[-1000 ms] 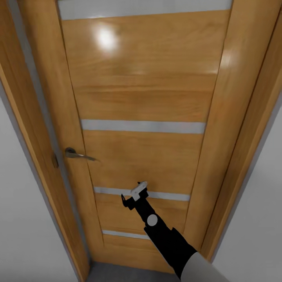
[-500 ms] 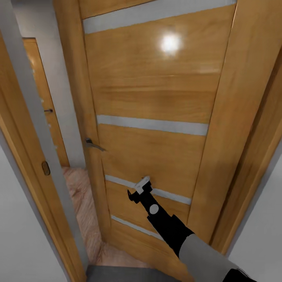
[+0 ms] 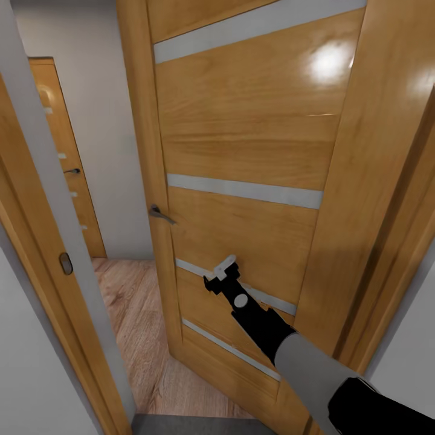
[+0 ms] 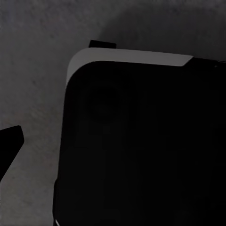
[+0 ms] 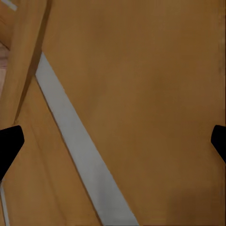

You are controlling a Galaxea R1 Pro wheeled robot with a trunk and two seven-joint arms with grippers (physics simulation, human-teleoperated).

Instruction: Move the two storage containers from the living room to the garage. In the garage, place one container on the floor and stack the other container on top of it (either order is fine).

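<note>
Transit step: I'm pushing honey-wood panel door with frosted strips [image 3: 254,151] using right gripper [image 3: 220,275], jaws spread, empty. Wood-plank floor [image 3: 130,314] opening at 9 o'clock. Left jaws: can't tell. Containers out of sight. Next, I judge: widen gap, drive through.

A dull grey, mottled concrete floor [image 4: 33,56] is seen in the left wrist view. A narrow grey strip of it is shown at the foot of the half-open wooden door [image 3: 241,151].

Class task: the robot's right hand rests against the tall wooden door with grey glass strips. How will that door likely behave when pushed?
The tall wooden door with grey glass strips will probably swing, not bend: it stands ajar, with plank floor beyond. It looks rigid and heavy. The right hand pushing its glossy face may slide.
</note>
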